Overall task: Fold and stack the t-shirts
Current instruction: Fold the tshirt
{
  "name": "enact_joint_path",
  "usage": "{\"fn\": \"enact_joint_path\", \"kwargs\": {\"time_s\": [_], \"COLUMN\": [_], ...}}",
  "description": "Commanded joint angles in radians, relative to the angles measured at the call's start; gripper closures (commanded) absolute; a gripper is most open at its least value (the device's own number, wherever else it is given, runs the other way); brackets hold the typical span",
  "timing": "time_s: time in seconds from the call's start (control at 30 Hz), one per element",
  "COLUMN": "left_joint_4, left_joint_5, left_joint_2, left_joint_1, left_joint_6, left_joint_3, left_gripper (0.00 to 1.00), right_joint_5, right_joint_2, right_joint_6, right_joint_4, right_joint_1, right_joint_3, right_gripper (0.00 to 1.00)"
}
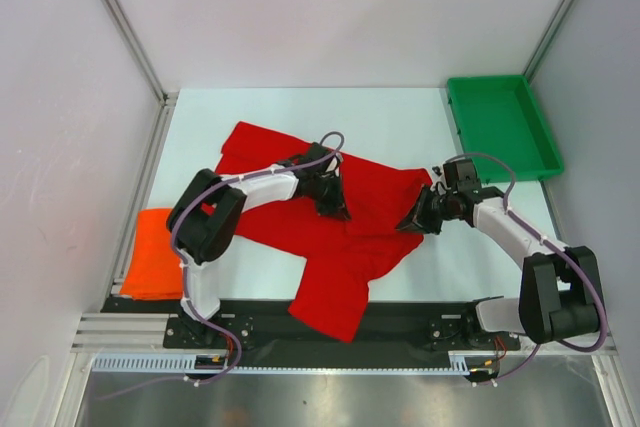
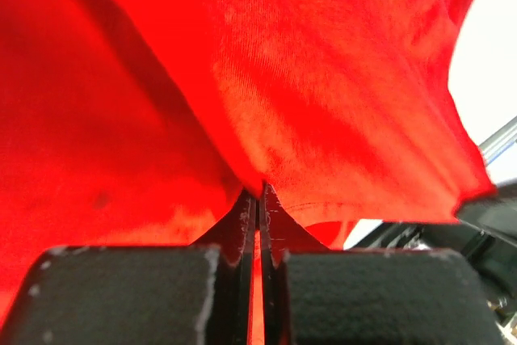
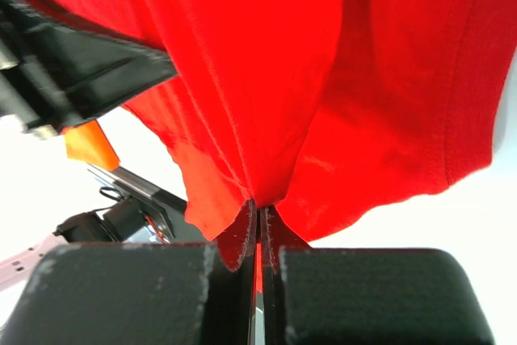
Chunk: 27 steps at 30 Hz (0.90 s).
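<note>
A bright red t-shirt (image 1: 330, 247) lies crumpled across the middle of the table, one part hanging over the front rail. My left gripper (image 1: 335, 209) is shut on a pinch of its cloth near the middle; in the left wrist view the red t-shirt (image 2: 323, 103) fills the frame above the closed left gripper (image 2: 259, 191). At the shirt's right edge my right gripper (image 1: 412, 222) is shut on another fold, with the red t-shirt (image 3: 323, 78) drawn into the closed right gripper (image 3: 260, 206). An orange t-shirt (image 1: 150, 252) lies folded flat at the table's left edge.
A green plastic tray (image 1: 505, 127) stands at the back right corner. White walls with metal posts close in the left, back and right sides. A black rail (image 1: 250, 312) runs along the front edge, between the arm bases. An orange patch (image 3: 90, 145) shows in the right wrist view.
</note>
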Motion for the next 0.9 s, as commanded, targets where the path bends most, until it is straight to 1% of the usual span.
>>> {"fn": "enact_joint_path", "kwargs": {"time_s": [0.0,0.13,0.37,0.5,0.63,0.7,0.87], "left_joint_4": [-0.090,-0.130,-0.148,-0.170,-0.182,-0.190,-0.223], "left_joint_5": [0.031,0.081,0.089,0.097,0.098,0.104,0.092], "left_joint_2": [-0.083,-0.069,-0.054,-0.023,-0.003,0.006,0.031], "left_joint_1": [0.026,0.049,0.069,0.084,0.104,0.112,0.124], "left_joint_6": [0.067,0.094,0.122,0.143,0.165,0.171,0.206], "left_joint_3": [0.011,0.037,0.035,0.060,0.070,0.075,0.104], "left_gripper": [1.00,1.00,1.00,1.00,1.00,1.00,1.00], "right_joint_5": [0.006,-0.004,0.013,0.038,0.053,0.072,0.076], "right_joint_2": [-0.026,-0.015,-0.020,-0.009,0.023,0.038,0.069], "right_joint_6": [-0.037,-0.029,0.027,0.121,0.219,0.221,0.225], "right_joint_4": [-0.036,-0.022,-0.015,0.019,0.088,0.076,0.082], "right_joint_1": [0.026,0.065,0.128,0.183,0.244,0.272,0.283], "right_joint_3": [-0.015,-0.024,-0.012,-0.019,-0.036,-0.022,-0.025], "right_gripper": [1.00,1.00,1.00,1.00,1.00,1.00,1.00]}}
